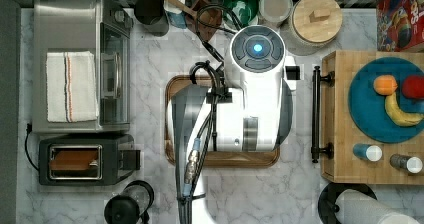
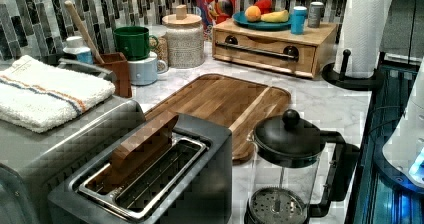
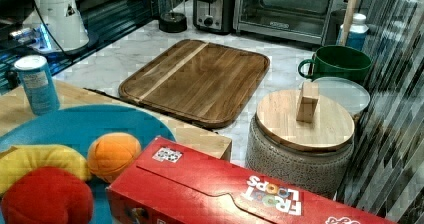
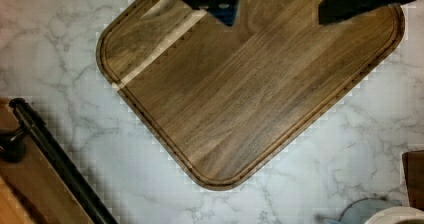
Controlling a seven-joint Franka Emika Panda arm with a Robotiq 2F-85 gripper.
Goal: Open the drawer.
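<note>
Going left to right in the top view: toaster oven (image 1: 80, 64) with a folded towel (image 1: 70, 86) on its roof, toaster (image 1: 85, 159) below it, both well clear of the arm.

Arm (image 1: 250, 99) hangs over the cutting board (image 1: 175, 86). In the wrist view the gripper (image 4: 280, 6) sits above the board, fingers spread, holding nothing. Probably a neutral start pose.

Drawer (image 1: 345, 119) is off to the gripper's side, on the top view's right, front looks flush, so shut. Bar handle (image 1: 316, 114) faces the arm, untouched.

On the drawer box: teal plate (image 1: 360, 104) holding an orange, banana and a red fruit, plus two shakers (image 1: 367, 152).
</note>
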